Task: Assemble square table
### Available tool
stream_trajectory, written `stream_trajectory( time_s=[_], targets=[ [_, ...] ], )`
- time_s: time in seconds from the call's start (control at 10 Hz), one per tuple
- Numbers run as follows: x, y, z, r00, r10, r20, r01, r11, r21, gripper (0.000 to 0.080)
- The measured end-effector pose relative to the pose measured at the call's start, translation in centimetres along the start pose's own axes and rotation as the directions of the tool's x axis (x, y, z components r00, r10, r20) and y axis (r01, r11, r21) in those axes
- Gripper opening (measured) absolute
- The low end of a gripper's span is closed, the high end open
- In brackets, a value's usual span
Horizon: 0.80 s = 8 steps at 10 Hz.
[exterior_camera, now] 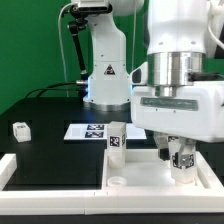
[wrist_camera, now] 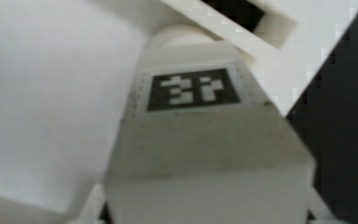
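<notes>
The white square table top (exterior_camera: pixel 140 170) lies at the front of the black table, a round socket (exterior_camera: pixel 117 183) showing at its near corner. One tagged white leg (exterior_camera: pixel 116 139) stands upright at its far corner on the exterior view's left. My gripper (exterior_camera: pixel 182 166) hangs over the top's right part, shut on another white leg (exterior_camera: pixel 181 158). In the wrist view that leg (wrist_camera: pixel 202 130), its black-white tag facing the camera, fills the space between my gripper's (wrist_camera: pixel 202 216) jaws, with the table top (wrist_camera: pixel 43 110) beside it. The fingertips are barely visible.
A further small white leg (exterior_camera: pixel 20 129) lies on the black table at the exterior view's left. The marker board (exterior_camera: pixel 86 130) lies behind the table top. A white border rail (exterior_camera: pixel 8 168) runs along the front left. The robot base (exterior_camera: pixel 106 75) stands at the back.
</notes>
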State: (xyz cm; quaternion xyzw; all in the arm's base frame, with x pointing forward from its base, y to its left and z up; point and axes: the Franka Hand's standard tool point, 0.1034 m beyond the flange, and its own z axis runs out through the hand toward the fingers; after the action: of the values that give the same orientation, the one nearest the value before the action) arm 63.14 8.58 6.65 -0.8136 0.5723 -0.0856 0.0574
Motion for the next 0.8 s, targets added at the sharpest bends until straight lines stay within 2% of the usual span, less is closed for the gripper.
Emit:
stream_trajectory(
  time_s=[0.2, 0.3, 0.5, 0.6, 0.7, 0.8],
  targets=[
    [-0.1, 0.2, 0.0, 0.973, 0.232, 0.022, -0.232, 0.973, -0.003, 0.0291],
    [0.0, -0.6, 0.1, 0.927, 0.375, 0.017, -0.375, 0.926, 0.039, 0.0291],
    [-0.3, -1.0, 0.4, 0.846, 0.533, 0.020, -0.533, 0.842, 0.077, 0.0264],
    [0.3, -1.3, 0.3, 0.828, 0.560, 0.026, -0.559, 0.823, 0.101, 0.0264],
    [0.2, -1.2, 0.3, 0.811, 0.585, 0.029, -0.585, 0.805, 0.099, 0.0264],
    [0.2, -1.2, 0.3, 0.824, 0.567, 0.027, -0.566, 0.818, 0.100, 0.0342]
  ],
)
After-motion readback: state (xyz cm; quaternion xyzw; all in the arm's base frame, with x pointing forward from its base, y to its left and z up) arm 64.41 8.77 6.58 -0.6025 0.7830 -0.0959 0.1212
